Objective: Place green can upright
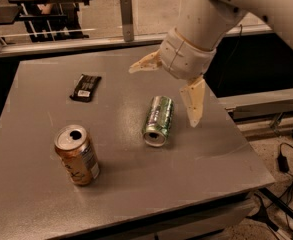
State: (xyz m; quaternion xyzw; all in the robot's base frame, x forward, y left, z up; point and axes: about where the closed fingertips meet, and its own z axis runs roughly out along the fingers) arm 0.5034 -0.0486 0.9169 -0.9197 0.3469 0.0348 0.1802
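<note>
Grey matte worktop [226,159] is filling most of the view, its surface lightly speckled and catching a soft sheen near the middle. The green can [157,120] is lying on its side near the centre, a little right of it, with its long axis running roughly from the far edge towards the near edge and one silver end facing the near edge. The claw [162,97] is hanging over the worktop just behind and to the right of that can, spread wide and gripping nothing. One cream finger [145,63] is pointing off to the left, and the other finger [193,100] is pointing down just beside the can's right flank, apparently clear of it. The white arm [206,24] is reaching in from the upper right corner. An orange-brown can [77,155] is standing upright towards the near left, its pull-tab opening showing on top, well apart from the green one. A dark snack wrapper [85,87] is lying flat farther back on the left. A metal post [127,18] is standing behind the far edge. Beyond it, pale flooring and the legs of dark furniture [41,11] are showing. Black cables [285,156] are trailing across speckled floor on the right.
</note>
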